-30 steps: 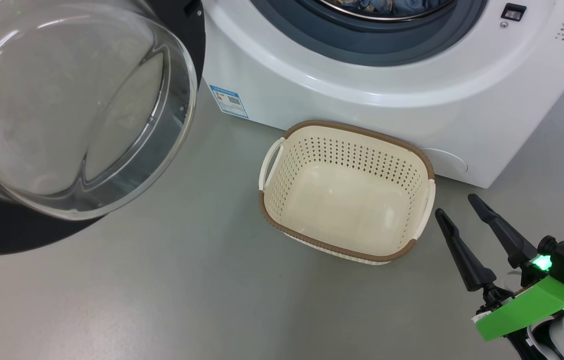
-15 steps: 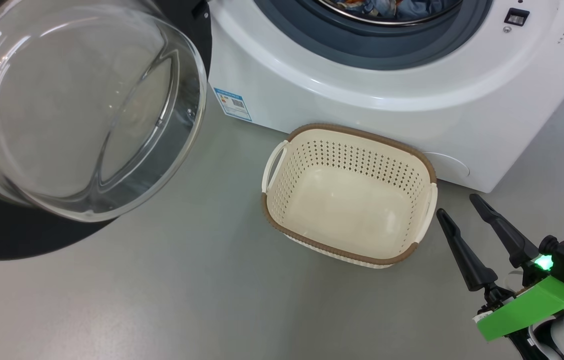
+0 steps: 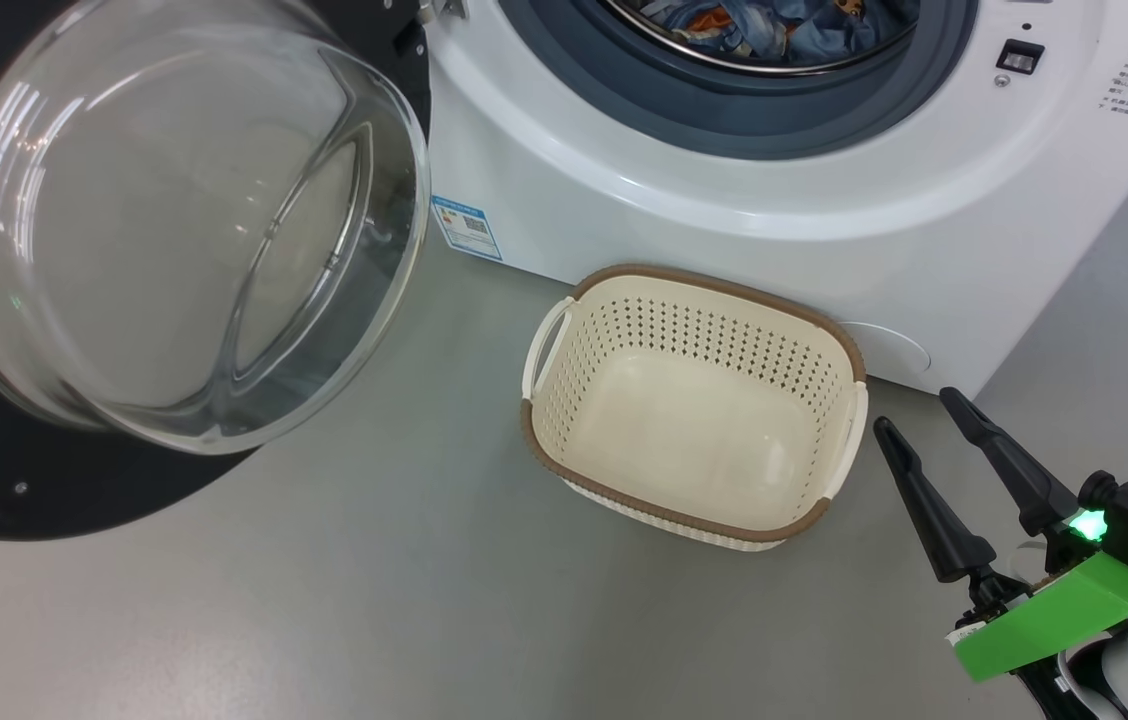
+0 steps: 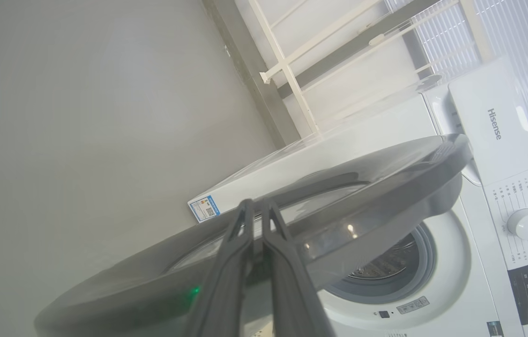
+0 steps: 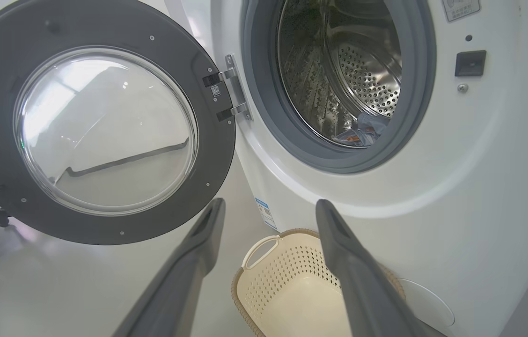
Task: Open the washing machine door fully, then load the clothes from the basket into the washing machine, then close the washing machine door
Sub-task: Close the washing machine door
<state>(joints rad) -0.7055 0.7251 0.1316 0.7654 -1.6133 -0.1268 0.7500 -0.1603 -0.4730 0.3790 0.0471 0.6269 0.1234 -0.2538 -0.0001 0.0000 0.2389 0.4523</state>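
Shows the washing machine door [image 3: 174, 250] swung open left of the washing machine [image 3: 724, 190], with the clothes [image 3: 774, 25] inside the drum.
Leaves the basket [image 3: 724, 285] empty on the floor against the machine; sets the clenched left gripper [image 4: 257, 203] at the door's outer face, probably to push it shut; holds the right gripper [image 3: 914, 410] released, empty, beside the basket.
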